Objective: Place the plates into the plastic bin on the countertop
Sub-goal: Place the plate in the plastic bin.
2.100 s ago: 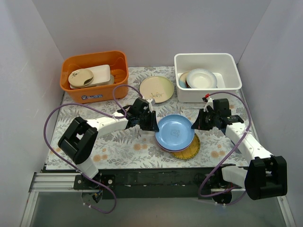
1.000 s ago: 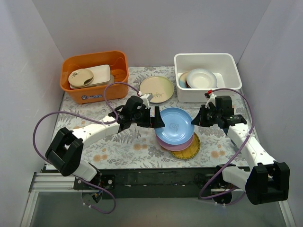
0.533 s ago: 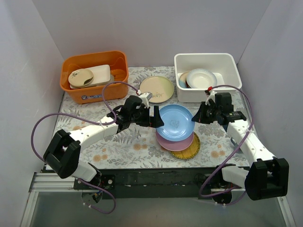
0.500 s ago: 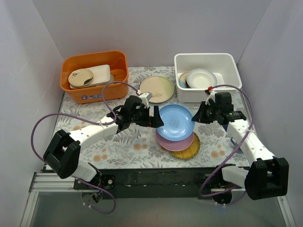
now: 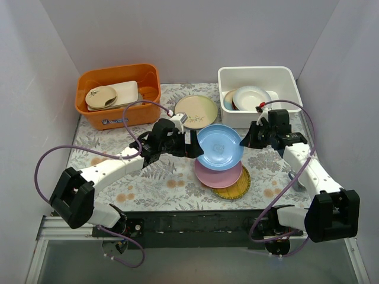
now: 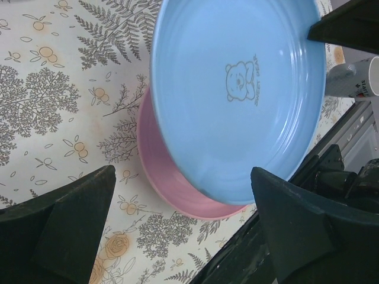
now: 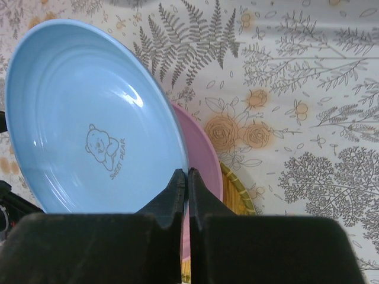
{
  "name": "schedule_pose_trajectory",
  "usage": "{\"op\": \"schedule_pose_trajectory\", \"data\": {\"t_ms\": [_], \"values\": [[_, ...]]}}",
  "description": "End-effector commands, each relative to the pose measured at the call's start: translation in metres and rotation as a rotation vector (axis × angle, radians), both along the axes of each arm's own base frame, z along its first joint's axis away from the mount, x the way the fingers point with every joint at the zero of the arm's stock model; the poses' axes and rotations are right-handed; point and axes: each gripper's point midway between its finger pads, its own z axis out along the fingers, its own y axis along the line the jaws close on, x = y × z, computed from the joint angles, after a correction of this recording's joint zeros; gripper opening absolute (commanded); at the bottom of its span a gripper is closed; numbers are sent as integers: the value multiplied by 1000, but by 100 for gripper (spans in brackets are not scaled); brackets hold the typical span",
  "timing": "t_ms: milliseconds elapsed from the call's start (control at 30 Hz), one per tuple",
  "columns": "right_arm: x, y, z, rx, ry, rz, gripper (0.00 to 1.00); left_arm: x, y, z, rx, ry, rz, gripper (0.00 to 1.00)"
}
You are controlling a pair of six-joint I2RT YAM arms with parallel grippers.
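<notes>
A blue plate (image 5: 219, 147) with a bear print hangs tilted above the countertop (image 5: 154, 177). My right gripper (image 5: 246, 141) is shut on its right rim, and the right wrist view shows the jaws pinching that rim (image 7: 188, 177). Under it lie a pink plate (image 5: 218, 176) and a yellow textured plate (image 5: 235, 189), stacked. My left gripper (image 5: 192, 145) stands open just left of the blue plate (image 6: 237, 89), its fingers (image 6: 71, 231) apart and touching nothing. A cream plate with a leaf sprig (image 5: 196, 111) lies further back. The white plastic bin (image 5: 256, 70) at the back right holds a cream-and-pale-blue plate (image 5: 251, 97).
An orange tub (image 5: 98, 74) with cream dishes stands at the back left. White walls close in the left, back and right sides. The countertop's black front edge (image 5: 177, 222) runs along the arm bases. Purple cables loop over both arms.
My right gripper has lifted the blue plate off the pink one and carried it back toward the bin. The open left gripper has followed along the plate's left side.
</notes>
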Motion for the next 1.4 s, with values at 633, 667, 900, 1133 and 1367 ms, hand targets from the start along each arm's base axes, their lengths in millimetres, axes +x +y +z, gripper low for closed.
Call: {"op": "schedule_pose_trajectory", "data": {"t_ms": [633,667,900,1133,1367], "values": [[73,-11,90,18,-174,-15,1,-12,0,29,-87,-97,-65,98],[75,-12,95,24,-182,-20,1,-13,0,28,-88,-96,-68,98],[92,-21,109,54,-206,-60,1,-14,-2,23,-87,-78,-78,98],[112,-34,123,72,-225,-94,1,-16,-2,16,-81,-60,-83,98],[131,-49,135,103,-240,-134,1,-17,-4,12,-83,-42,-91,98]]}}
